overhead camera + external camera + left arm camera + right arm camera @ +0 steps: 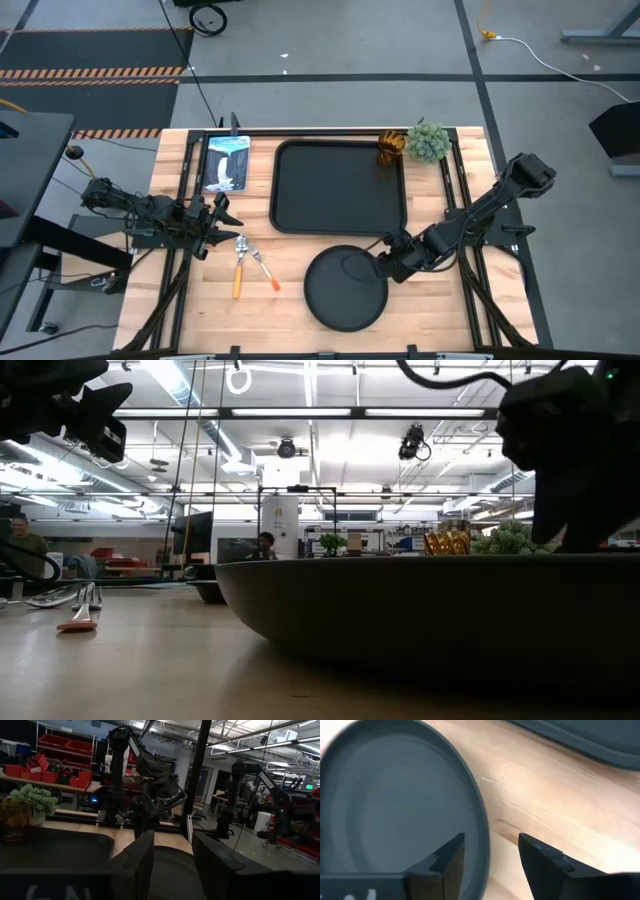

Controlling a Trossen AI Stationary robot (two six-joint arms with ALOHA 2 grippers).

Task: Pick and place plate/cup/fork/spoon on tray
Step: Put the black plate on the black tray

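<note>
The round black plate (345, 288) lies flat on the wooden table, just in front of the black tray (338, 186). My right gripper (386, 259) is open at the plate's far right rim (479, 815). In the right wrist view one finger (447, 860) stands over the plate's inside and the other (540, 860) over the table; I see no touch. The amber cup (390, 148) stands at the tray's far right corner. The spoon (239, 268) and fork (266, 270) lie left of the plate. My left gripper (216, 226) waits open beside them.
A small green plant (428, 141) stands right of the cup. A blue-and-white card (226, 163) lies left of the tray. Black frame rails run along the table's left and right sides. Bare wood shows between the plate and the tray (545, 795).
</note>
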